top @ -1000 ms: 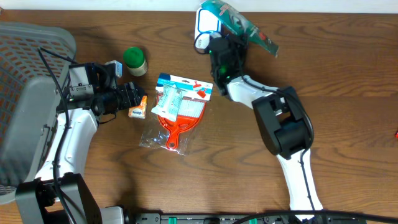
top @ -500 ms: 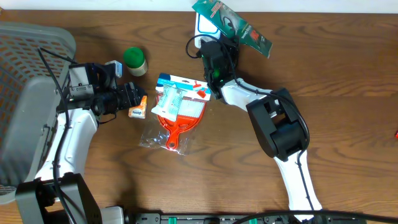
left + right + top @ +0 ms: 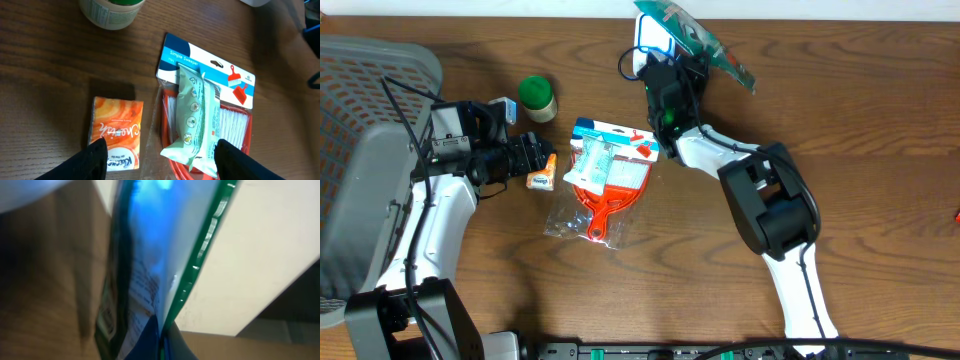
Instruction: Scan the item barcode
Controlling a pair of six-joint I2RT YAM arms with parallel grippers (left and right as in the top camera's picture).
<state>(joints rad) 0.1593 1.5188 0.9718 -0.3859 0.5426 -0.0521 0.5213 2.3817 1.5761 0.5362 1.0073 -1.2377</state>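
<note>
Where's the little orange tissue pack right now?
Overhead, the orange tissue pack lies on the left side by the left gripper, dustpan package to its right, green-lidded jar beyond it.

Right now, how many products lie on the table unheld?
4: green-lidded jar, orange tissue pack, sweeper set, pale green pouch lying on it. Right hand holds a green packet besides. The basket might hide more.

table (image 3: 880,150) = dark wood-grain, fairly matt; green packet (image 3: 705,40) glossy plastic film; sweeper pack (image 3: 610,170) printed card header + clear crinkly plastic bag; tissue pack (image 3: 116,132) shiny film; basket (image 3: 360,110) grey plastic mesh.
</note>
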